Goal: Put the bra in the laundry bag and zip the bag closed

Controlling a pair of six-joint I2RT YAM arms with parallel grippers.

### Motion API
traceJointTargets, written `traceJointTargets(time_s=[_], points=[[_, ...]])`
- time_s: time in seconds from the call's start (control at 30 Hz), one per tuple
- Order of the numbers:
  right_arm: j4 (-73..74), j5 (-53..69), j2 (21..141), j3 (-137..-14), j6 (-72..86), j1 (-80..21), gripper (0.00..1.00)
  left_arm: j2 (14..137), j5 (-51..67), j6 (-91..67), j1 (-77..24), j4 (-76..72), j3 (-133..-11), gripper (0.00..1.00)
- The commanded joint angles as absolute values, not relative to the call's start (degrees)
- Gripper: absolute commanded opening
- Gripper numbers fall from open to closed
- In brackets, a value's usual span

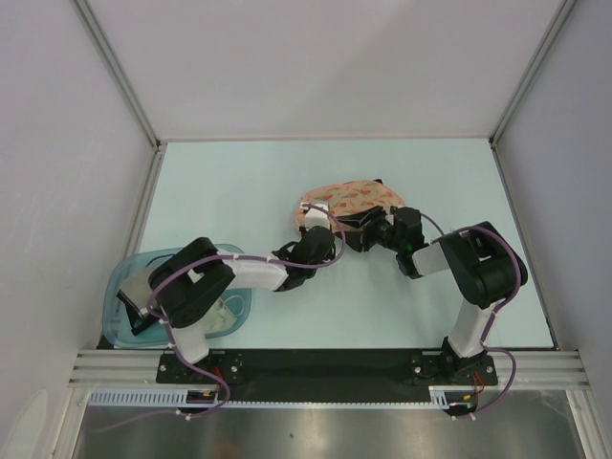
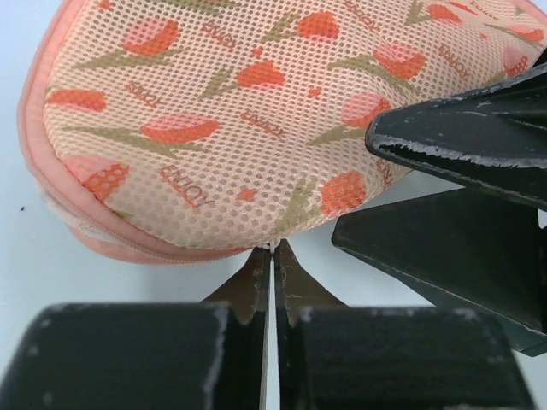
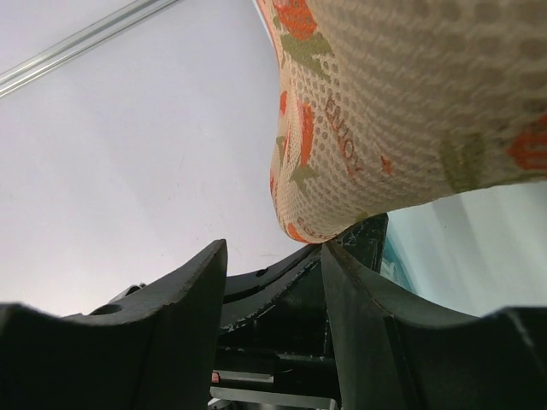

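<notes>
White panel walls enclose a pale blue-green table. The peach-pink mesh laundry bag, an oval clamshell pouch printed with orange-red flower shapes, lies near the table's centre with its long axis running left to right, the right end angled slightly away from the arm bases. The orange padded bra is not visible in any view. It is judged to be inside the pouch, since the pouch sits full and rounded and the zip seam appears closed along the visible stretch. The left gripper is pressed tip to tip at the near rim of the pouch, right on the zip line. Whether a zip pull is nipped between the tips is too small to tell. The pouch lies directly ahead of this gripper, its length crosswise to the fingers, so travel along the rim is judged to be the coming move. The right gripper stands just to the right with jaws parted, at the pouch's near-right edge. Whether its fingers touch the fabric cannot be told. Both arms are close, and the left is the one on the seam. A translucent teal tub holding a white garment sits well apart at the near left.
</notes>
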State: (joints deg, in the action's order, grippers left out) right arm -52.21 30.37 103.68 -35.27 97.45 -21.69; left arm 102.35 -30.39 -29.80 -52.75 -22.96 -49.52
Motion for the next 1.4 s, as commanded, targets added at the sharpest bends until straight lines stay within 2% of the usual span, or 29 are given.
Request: traceJointTargets(time_s=[0.0,0.17,0.33,0.4,0.53,0.8,0.97,1.03,1.07,1.1,1.17,1.2,1.3,1.37], points=[[-53.4,30.6,102.1,-35.3,95.1,-21.8,0.54,100.7,-28.8,-28.0,-53.0,-23.4,-51.2,0.00],[-50.2,31.7,99.8,-33.5,89.4,-20.8,0.59,98.0,-20.7,-27.1,-53.0,-24.0,-48.8,0.00],[-35.6,28.9,89.9,-31.6,76.3,-19.9,0.67,95.7,-12.5,-26.5,-52.8,-23.6,-46.9,0.00],[-30.1,26.6,86.7,-29.9,73.9,-19.7,0.76,95.8,-8.8,-26.7,-52.6,-24.3,-46.8,0.00],[-32.2,26.1,83.9,-26.2,73.1,-18.6,0.84,96.5,-3.4,-27.0,-52.6,-24.7,-47.4,0.00],[-36.9,26.6,88.1,-25.0,74.2,-19.2,0.82,96.9,-1.5,-27.5,-52.6,-23.9,-48.5,0.00],[-43.2,26.7,92.7,-25.0,76.7,-19.5,0.72,97.7,-1.1,-28.9,-52.6,-23.4,-48.8,0.00],[-46.6,26.5,94.1,-24.8,78.0,-19.4,0.63,98.2,-1.0,-29.4,-52.6,-22.9,-49.0,0.00],[-47.3,26.5,95.8,-24.9,78.4,-19.4,0.55,98.4,-1.1,-29.9,-52.6,-22.8,-48.9,0.00],[-48.8,26.6,96.6,-24.9,80.0,-19.3,0.42,98.4,-1.4,-30.2,-52.6,-22.6,-48.6,0.00],[-51.4,27.3,99.3,-24.4,81.4,-19.0,0.32,98.0,-3.6,-31.5,-52.6,-21.7,-48.1,0.00],[-53.6,27.9,100.3,-24.3,82.9,-18.8,0.24,97.8,-4.5,-32.0,-52.6,-20.0,-48.1,0.00],[-55.2,29.6,102.3,-24.2,83.5,-17.2,0.13,97.6,-8.7,-33.2,-52.5,-13.7,-48.8,0.00],[-55.1,30.5,102.7,-24.0,82.8,-15.9,0.10,97.3,-10.4,-33.7,-52.4,-11.3,-48.7,0.00]])
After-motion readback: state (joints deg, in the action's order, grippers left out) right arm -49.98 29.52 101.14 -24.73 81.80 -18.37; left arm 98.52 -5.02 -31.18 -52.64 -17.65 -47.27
